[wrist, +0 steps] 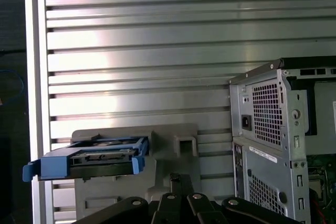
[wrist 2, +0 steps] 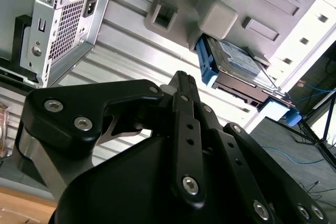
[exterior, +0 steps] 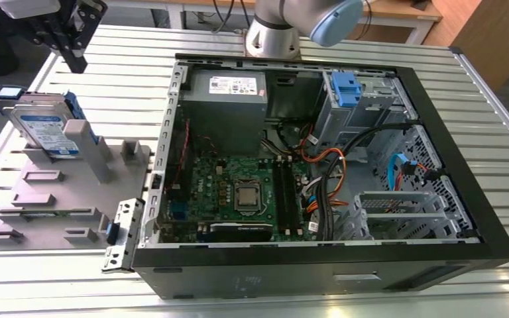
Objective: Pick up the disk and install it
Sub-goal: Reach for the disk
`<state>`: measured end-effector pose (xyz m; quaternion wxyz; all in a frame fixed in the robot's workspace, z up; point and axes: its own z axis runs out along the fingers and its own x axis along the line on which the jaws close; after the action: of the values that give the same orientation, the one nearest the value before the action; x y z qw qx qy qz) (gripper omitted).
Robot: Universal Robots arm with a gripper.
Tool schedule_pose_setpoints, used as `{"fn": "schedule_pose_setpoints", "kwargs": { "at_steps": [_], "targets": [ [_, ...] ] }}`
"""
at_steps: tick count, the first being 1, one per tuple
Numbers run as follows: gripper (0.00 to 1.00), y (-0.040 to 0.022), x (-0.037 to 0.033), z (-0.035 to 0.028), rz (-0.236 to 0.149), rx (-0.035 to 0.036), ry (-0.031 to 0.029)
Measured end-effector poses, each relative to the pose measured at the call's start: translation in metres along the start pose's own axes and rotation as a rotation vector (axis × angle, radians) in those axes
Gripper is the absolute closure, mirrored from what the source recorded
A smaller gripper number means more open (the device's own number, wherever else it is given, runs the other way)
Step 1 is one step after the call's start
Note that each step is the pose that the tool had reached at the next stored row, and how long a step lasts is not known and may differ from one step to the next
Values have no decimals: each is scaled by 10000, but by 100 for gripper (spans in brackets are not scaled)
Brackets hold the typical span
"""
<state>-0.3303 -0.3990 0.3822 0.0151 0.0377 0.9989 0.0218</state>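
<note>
The disk [exterior: 47, 129] is a silver-grey hard drive with a white-and-blue label, blue side rails and a blue end tab. It stands tilted on edge in a grey holder [exterior: 91, 156] at the exterior view's left. My gripper [exterior: 76, 64] hangs above and behind it, apart from it, with its black fingers together and nothing held. In both wrist views the disk [wrist 2: 236, 61] [wrist: 100, 156] sits in the holder beyond the fingertips [wrist 2: 181, 80] [wrist: 181, 179].
An open computer case [exterior: 466, 165] lies on the slatted metal table [exterior: 493, 86]. Inside are a grey power supply [exterior: 228, 89], a motherboard [exterior: 236, 192], a tall blue clip [exterior: 347, 89], cables and a metal drive cage [exterior: 396, 212]. The grey fixture plate [exterior: 34, 212] carries several blocks.
</note>
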Motion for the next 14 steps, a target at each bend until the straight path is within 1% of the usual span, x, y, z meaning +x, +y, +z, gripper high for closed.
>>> {"fn": "schedule_pose_setpoints", "kwargs": {
  "at_steps": [10,14],
  "targets": [
    [89,-1,19,0,2,0,-1],
    [89,-4,48,3,1,0,0]
  ]
}}
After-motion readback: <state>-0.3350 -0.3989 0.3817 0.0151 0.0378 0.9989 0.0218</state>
